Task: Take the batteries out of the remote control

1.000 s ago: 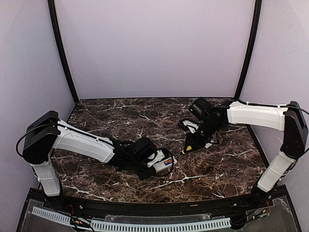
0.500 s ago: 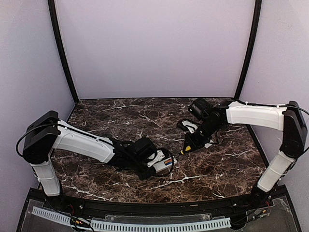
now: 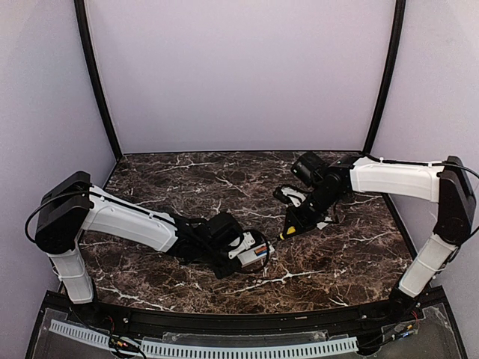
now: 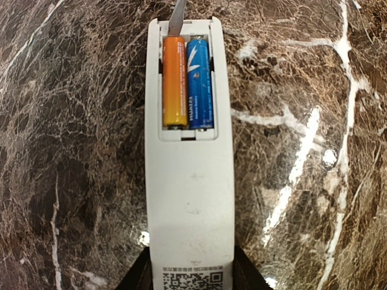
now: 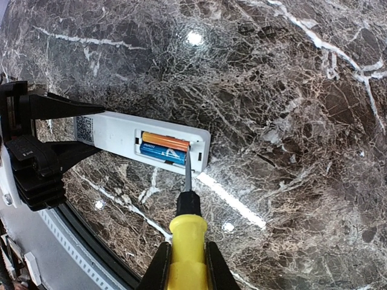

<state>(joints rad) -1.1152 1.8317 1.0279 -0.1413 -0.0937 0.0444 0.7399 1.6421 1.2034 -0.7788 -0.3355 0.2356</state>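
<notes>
The white remote control [image 4: 190, 199] lies along the marble with its battery bay open. My left gripper [image 4: 190, 275] is shut on its code-mark end. Two batteries sit side by side in the bay, an orange one [image 4: 173, 81] and a blue one [image 4: 199, 81]. They also show in the right wrist view [image 5: 164, 148]. My right gripper [image 5: 188, 263] is shut on a yellow stick tool [image 5: 188, 238]. The tool's thin metal blade [image 5: 187, 172] reaches the far end of the bay, next to the orange battery's end. In the top view the left gripper [image 3: 245, 247] and right gripper [image 3: 299, 218] face each other at mid-table.
The dark marble table [image 3: 187, 179] is bounded by lilac walls at the back and sides. Its black front rim [image 5: 91, 232] runs in front of the remote. The left arm's black gripper body [image 5: 33, 157] sits at the remote's left end.
The right gripper with the yellow tool has shifted slightly left toward the remote. The left gripper and the remote have not moved.
</notes>
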